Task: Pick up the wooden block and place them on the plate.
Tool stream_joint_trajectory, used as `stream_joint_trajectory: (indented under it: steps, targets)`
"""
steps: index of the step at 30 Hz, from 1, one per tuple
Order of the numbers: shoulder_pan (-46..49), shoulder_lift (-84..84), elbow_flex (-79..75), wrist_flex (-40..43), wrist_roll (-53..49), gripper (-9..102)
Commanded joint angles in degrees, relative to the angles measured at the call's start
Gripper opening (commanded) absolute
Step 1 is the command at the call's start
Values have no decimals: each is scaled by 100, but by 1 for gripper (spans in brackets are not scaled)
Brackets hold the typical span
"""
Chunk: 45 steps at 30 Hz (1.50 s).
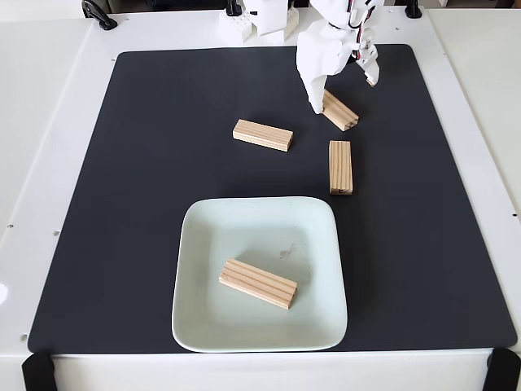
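— What's laid out in front of you?

— A black mat (122,204) covers the white table (49,122). Near its front edge sits the plate (321,322), with one wooden block (258,283) lying slantwise inside it.

— And the other blocks?

— Three lie on the mat beyond the plate: one block (262,135) angled near the middle, one (340,167) lengthwise to its right, and one (340,111) farthest back.

— Your gripper?

— My gripper (342,91) is spread wide, one finger (316,102) touching that farthest block's left end, the other well apart above it. I hold nothing.
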Motion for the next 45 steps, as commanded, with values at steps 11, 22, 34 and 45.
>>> stream_joint_trajectory:
  steps: [11, 22, 34, 45]
  targets:
    - [18, -325, -167, -53, 26, 44]
    - [26, -343, -70, -369, 26, 14]
    - [53, -237, -132, -360, 62, 0]
    - [-9, 598, -2048, -1327, 3771, 0]
